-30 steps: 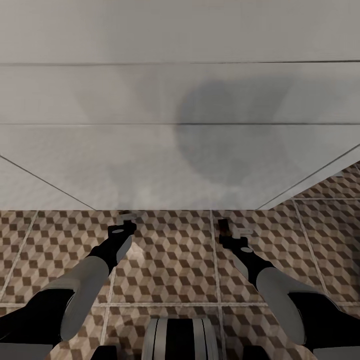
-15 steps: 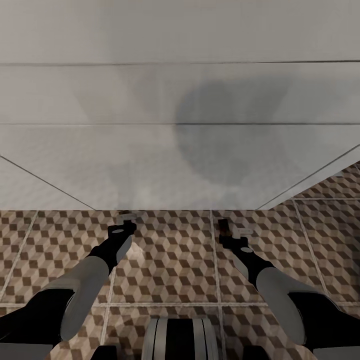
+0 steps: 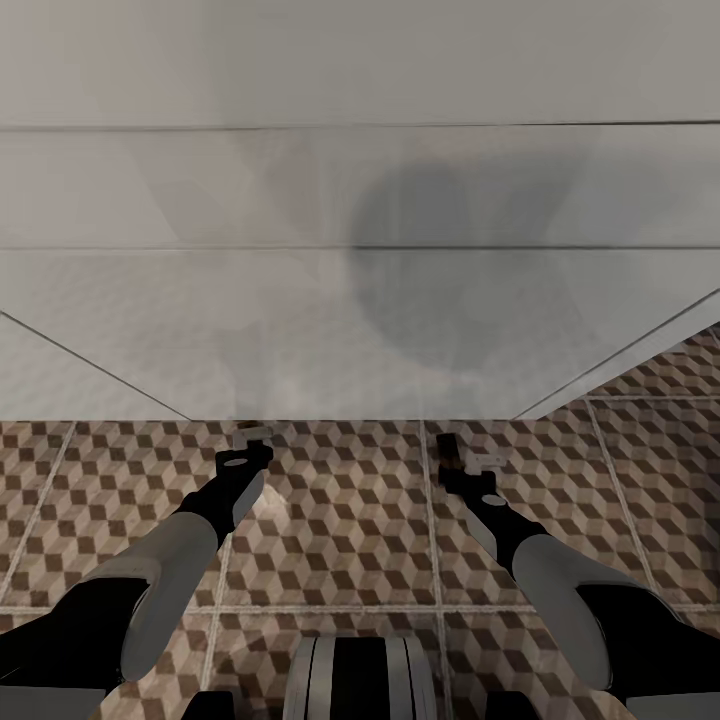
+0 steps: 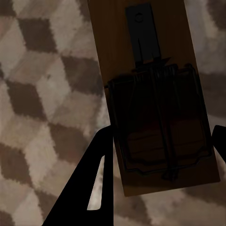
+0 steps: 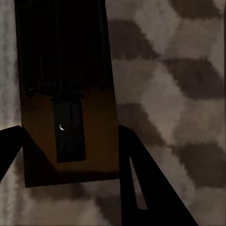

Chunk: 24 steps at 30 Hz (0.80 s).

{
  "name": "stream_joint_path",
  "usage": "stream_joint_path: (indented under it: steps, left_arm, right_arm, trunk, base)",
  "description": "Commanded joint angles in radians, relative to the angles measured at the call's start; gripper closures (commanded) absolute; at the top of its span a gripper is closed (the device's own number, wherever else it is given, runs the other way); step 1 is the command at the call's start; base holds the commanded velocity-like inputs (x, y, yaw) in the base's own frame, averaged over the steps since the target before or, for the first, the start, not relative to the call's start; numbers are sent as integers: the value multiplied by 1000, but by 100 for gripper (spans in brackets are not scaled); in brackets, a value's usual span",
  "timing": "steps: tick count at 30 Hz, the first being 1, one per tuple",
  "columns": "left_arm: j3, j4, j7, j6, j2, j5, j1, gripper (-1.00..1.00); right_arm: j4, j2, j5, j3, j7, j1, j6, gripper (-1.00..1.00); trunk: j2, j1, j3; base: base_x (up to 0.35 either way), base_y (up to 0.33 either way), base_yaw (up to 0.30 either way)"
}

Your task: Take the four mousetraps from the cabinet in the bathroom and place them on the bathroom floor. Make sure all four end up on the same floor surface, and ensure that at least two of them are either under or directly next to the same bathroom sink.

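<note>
Both arms share one build: a black shoulder-end segment, then a rounded light grey forearm shell, then a slim black wrist section that tapers forward. The left arm (image 3: 170, 575) ends in a black wrist block bearing a small pale oval mark, with a light grey part at its tip. The right arm (image 3: 560, 580) ends in a black wrist with a pale grey cross-shaped piece at its front. Between the arms, the trunk (image 3: 360, 678) shows as a light grey rounded housing with black vertical bands. Up close, the left gripper (image 4: 160, 160) has flat black wedge-shaped fingers (image 4: 87, 188), one cut by a narrow slot. The right gripper (image 5: 70, 155) has the same black fingers (image 5: 141, 183), also slotted.
</note>
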Motion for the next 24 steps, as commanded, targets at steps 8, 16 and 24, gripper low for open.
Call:
stream_joint_path:
  steps: [8, 16, 24]
  left_arm:
    - [0, 0, 3, 6, 0, 4, 0, 100]
    - [0, 1, 3, 6, 0, 4, 0, 100]
    - [0, 0, 3, 5, 0, 4, 0, 100]
  right_arm:
    - [1, 2, -1, -3, -2, 0, -26, 100]
    - [1, 2, -1, -3, -2, 0, -27, 100]
    - [1, 2, -1, -3, -2, 0, -26, 100]
  trunk:
    - [0, 0, -1]
    - [0, 0, -1]
    - [0, 0, -1]
  base:
    - [11, 9, 0]
    - [107, 87, 0]
    - [19, 14, 0]
